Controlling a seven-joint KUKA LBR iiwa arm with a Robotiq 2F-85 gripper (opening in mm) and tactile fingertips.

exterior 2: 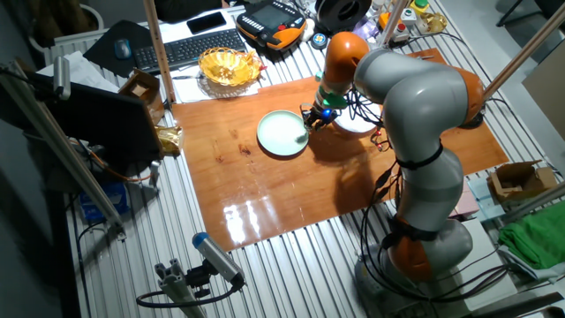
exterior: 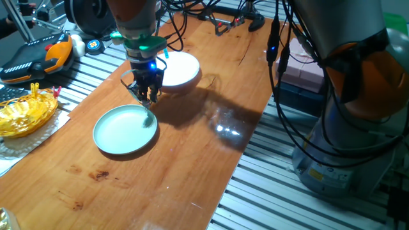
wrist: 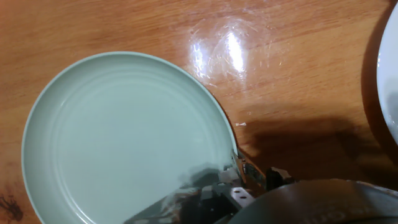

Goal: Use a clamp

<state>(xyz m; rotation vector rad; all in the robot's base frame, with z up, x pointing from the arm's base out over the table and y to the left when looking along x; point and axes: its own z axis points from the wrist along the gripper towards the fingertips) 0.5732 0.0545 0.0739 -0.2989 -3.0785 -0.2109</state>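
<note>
The gripper (exterior: 147, 97) hangs low over the green plate's (exterior: 115, 134) rim beside the white plate (exterior: 182, 70); whether its jaws grip the clamp (wrist: 247, 173) cannot be told.

We see a round pale green plate (exterior: 121, 134) on the wooden counter (exterior: 192, 160), a white plate (exterior: 182, 69) near it, a yellow wire basket (exterior: 22, 112) beside the counter.

From where I stand, the gripper (exterior: 148, 97) shows its jaws standing part open. In the hand view only blurred metal parts of it show at the bottom edge. The clamp cannot be picked out anywhere (too tiny). The white plate (wrist: 390, 74) is cut off by the right edge there, and the green plate (wrist: 124, 137) runs off the bottom.
</note>
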